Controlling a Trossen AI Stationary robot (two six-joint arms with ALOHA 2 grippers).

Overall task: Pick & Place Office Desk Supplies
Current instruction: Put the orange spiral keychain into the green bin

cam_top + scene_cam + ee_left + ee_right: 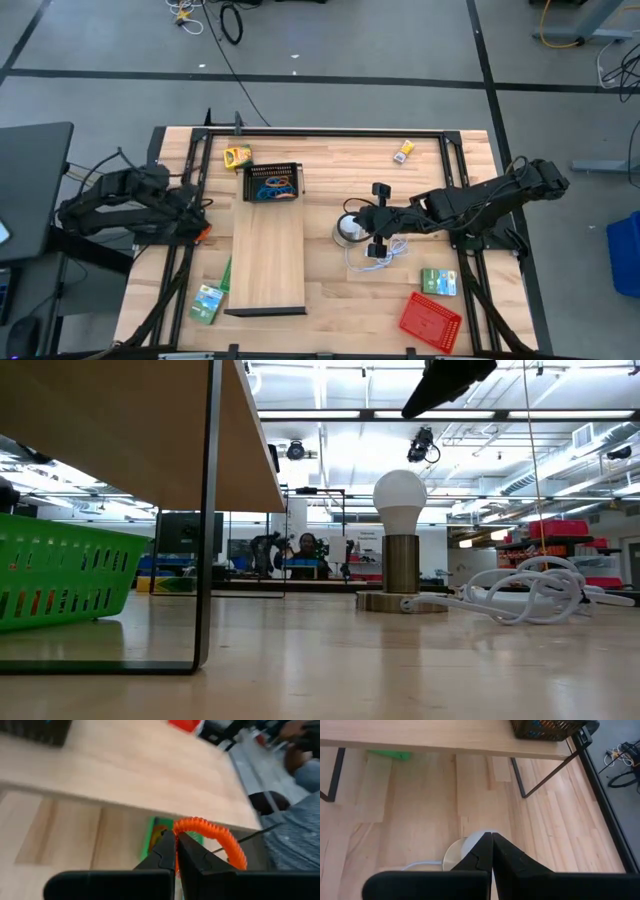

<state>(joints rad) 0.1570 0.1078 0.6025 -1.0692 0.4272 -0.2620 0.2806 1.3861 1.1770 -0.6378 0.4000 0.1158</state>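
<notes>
While the left gripper [176, 851] pinches an orange coiled band [212, 837] near the table's [330, 290] left edge, the step in hand looks like the carry: a supply is lifted and wants a home. My guess is that the next move calls for a swing toward the green basket, which sits under the raised wooden board [268, 260] and already holds colourful pieces (the drop must clear its wall).

The right gripper [491, 852] hangs over the small lamp [349, 229] near the table's middle, fingers pressed together on nothing.

From above, the band is only an orange speck [203, 232] beside the left arm. Small boxes [237, 156] lie at the far edge, print unreadable.
</notes>
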